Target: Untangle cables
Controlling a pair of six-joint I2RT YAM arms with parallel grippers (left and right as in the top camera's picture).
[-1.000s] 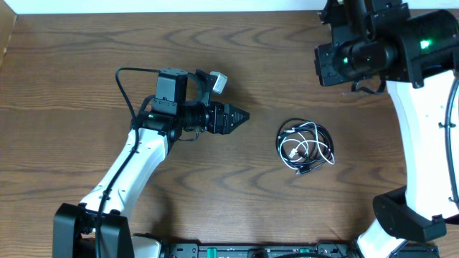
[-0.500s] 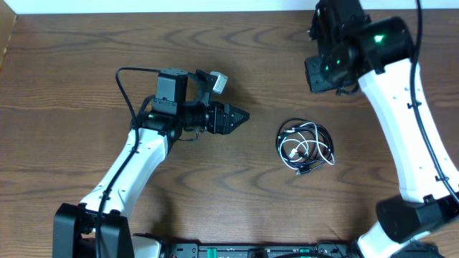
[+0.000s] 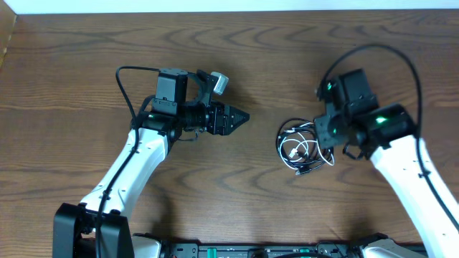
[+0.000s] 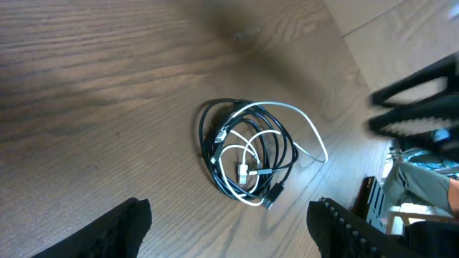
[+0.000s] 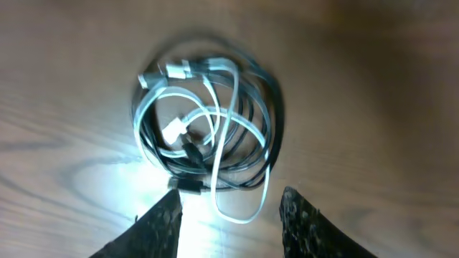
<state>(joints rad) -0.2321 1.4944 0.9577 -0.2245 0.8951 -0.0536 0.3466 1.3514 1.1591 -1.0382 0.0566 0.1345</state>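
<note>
- On the right half of the dark wooden table (image 3: 72, 72), the cables (image 3: 305, 147) lie in one small coil. Black and white cords loop through each other, small plugs sit inside the ring, and one white loop pokes out at the edge.
- The right gripper (image 5: 229, 215) has swung in from the far right corner within the last second. It now hangs just over the coil's right side. Its fingers have been parting and stand moderately apart, holding nothing.
- The left gripper (image 3: 240, 117) has not moved. It points at the coil from well apart on the left, its fingers spread wide and empty.
- By the look of it, no cord has been pulled free yet, and the right arm seems set for a first pick.
- The tabletop has a strong wavy grain, with a bright patch of glare beside the coil in the right wrist view. A white strip (image 3: 215, 6) runs along the far edge, and little else of the room shows.
</note>
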